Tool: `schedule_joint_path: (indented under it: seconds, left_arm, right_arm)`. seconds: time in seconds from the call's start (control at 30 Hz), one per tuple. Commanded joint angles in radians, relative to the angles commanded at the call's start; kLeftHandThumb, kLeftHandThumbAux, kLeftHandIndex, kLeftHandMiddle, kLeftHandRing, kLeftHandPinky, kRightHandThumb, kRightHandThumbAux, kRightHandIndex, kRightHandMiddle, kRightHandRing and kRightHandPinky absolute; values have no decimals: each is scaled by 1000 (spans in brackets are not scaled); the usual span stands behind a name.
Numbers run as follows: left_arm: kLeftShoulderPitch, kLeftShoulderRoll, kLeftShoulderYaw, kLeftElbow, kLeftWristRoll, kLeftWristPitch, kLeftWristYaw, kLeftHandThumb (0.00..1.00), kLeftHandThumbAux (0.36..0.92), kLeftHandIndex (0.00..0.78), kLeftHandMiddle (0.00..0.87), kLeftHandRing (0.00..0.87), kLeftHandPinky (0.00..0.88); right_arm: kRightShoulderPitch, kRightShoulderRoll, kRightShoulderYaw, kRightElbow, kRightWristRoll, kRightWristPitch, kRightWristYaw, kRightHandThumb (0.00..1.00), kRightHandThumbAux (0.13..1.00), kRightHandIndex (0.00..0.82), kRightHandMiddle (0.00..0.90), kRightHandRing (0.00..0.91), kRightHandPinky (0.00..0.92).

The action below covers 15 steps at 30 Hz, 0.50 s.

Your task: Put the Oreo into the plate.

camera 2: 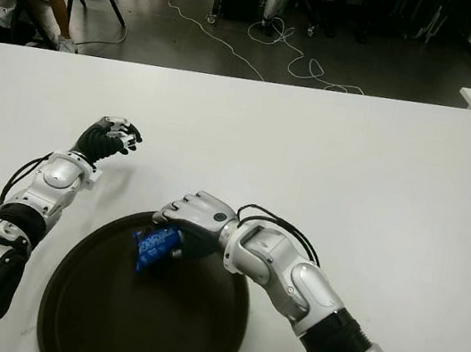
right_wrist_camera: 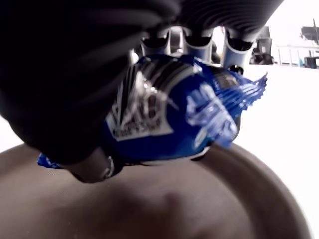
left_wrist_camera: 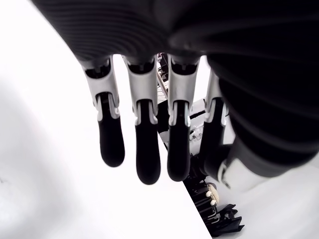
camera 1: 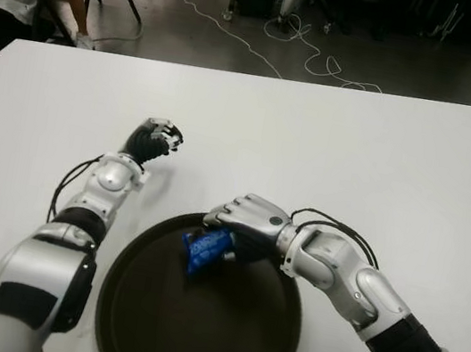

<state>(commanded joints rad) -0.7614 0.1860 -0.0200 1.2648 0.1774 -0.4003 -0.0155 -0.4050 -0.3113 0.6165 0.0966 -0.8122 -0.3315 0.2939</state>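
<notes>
One Oreo pack sits clasped in the right robot hand above the plate.

Empty robot hand, apparently above table

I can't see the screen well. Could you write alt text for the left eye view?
The robot's right hand holds a blue Oreo packet over the far rim of a dark round plate on a white table. Its left hand shows empty, beyond the plate on the left.
</notes>
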Motion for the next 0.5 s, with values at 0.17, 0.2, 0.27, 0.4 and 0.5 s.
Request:
schedule_joint_path:
  seconds: [0.17,0.2,0.27,0.4,0.5]
  left_arm:
    - [-1,1,-3,0,3,2,0,942,654,487,435,447,413]
    - [-2,2,-4,0,5,3,1,942,654,486,433,450,417]
    - [-2,3,-6,0,7,4,2,941,654,485,430,453,421]
    - [-2,2,-7,0,8,3,4,942,654,488,428,452,423]
    - [-1,3,-7,-1,9,1,6,942,654,488,429,451,424]
  right_arm:
    - [0,8,-6,13,21,-33,-33,693,722,432,737,758,770]
    - [0,11,-8,16,27,-43,-43,693,722,432,739,760,771]
    - [0,14,-11,20,34,-58,-57,694,722,433,741,762,773]
    - [3,20,-15,17,45,-74,-70,694,721,433,749,772,784]
    - [12,22,-19,-4,57,-72,-64,694,721,433,756,780,791]
